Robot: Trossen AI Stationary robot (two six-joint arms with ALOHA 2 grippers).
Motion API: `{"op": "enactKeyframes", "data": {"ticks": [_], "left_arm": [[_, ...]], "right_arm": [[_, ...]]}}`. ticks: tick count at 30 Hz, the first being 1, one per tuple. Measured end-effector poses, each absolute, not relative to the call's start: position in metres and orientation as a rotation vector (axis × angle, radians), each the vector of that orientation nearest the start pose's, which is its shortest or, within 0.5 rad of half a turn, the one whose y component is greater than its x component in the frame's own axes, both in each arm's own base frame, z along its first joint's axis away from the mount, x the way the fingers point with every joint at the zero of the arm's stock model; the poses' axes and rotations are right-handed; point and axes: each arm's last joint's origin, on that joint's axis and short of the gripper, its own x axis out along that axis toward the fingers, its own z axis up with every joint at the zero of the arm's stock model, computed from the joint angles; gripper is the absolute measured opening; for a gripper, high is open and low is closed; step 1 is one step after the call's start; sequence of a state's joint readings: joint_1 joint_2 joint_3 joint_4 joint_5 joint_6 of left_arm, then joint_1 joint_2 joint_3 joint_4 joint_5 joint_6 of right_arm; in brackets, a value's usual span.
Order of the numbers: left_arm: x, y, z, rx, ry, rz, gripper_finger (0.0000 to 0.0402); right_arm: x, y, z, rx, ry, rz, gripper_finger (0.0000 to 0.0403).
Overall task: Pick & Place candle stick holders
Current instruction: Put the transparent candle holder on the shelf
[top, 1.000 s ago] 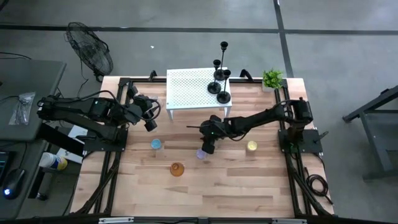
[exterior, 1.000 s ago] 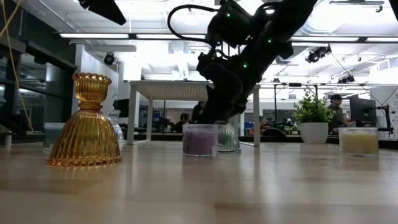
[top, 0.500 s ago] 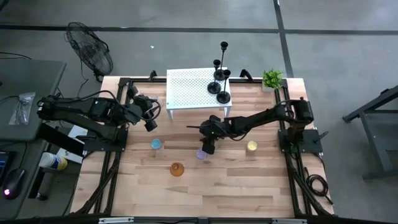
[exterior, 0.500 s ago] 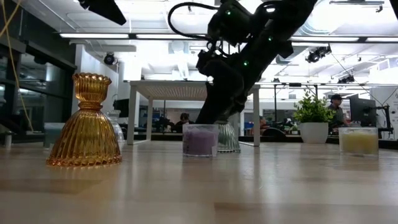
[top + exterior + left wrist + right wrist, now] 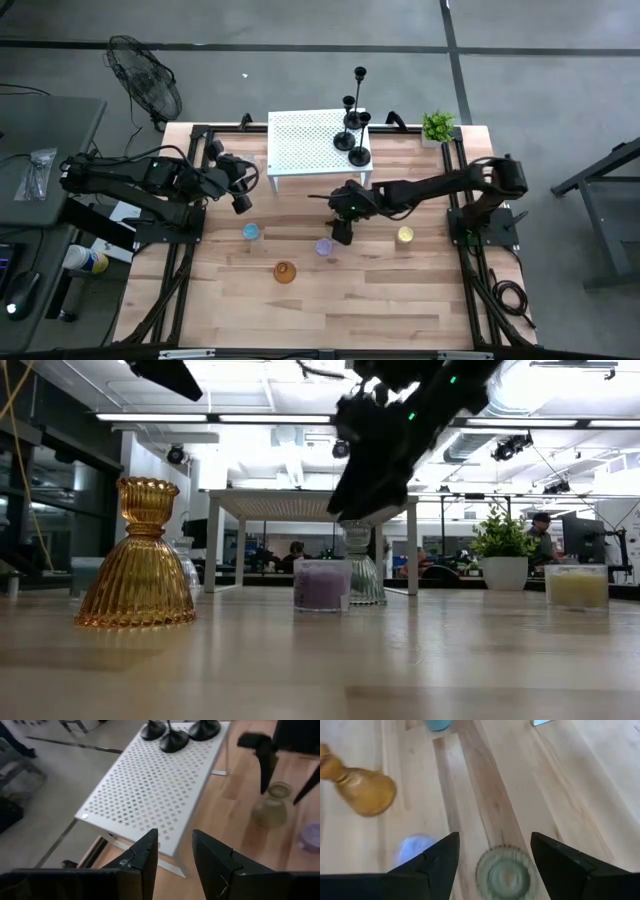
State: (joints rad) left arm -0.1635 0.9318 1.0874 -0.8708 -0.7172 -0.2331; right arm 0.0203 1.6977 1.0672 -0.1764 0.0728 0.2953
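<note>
Three black candlesticks (image 5: 355, 125) stand on their round bases at the right end of a white perforated stand (image 5: 305, 145). A clear ribbed glass holder (image 5: 506, 875) stands upright on the table, just behind a purple glass holder (image 5: 322, 585). My right gripper (image 5: 495, 837) hangs open above the clear holder (image 5: 362, 570), clear of it, with a finger on either side. An amber glass holder (image 5: 285, 271), a blue one (image 5: 250, 232) and a yellow one (image 5: 405, 235) stand on the wood. My left gripper (image 5: 175, 837) waits open and raised at the table's left, facing the stand.
A small potted plant (image 5: 437, 127) stands at the far right corner. The white stand (image 5: 160, 785) takes up the far middle, with its left part bare. Bare wood lies along the near edge. Black frame rails run down both sides of the table.
My right gripper has opened, let go of the clear ribbed holder, and risen above it, drawing slightly toward the table's right edge. The holder stays standing where it was, behind the purple one.
</note>
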Motion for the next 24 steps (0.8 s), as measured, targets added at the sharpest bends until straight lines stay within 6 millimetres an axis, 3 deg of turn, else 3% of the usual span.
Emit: {"op": "enactKeyframes", "data": {"ticks": [11,16,24], "left_arm": [[0.165,-0.009,0.349,0.077,0.631,0.572,0.0117],[0.164,-0.007,0.335,0.036,0.648,0.623,0.0117],[0.163,0.025,0.308,-0.233,0.679,0.832,0.0117]], "right_arm": [[0.305,0.026,0.247,0.342,0.875,-0.184,0.0239],[0.275,0.039,0.263,0.432,0.951,-0.217,0.0239],[0.223,0.053,0.291,0.517,0.973,-0.336,0.0239]]}}
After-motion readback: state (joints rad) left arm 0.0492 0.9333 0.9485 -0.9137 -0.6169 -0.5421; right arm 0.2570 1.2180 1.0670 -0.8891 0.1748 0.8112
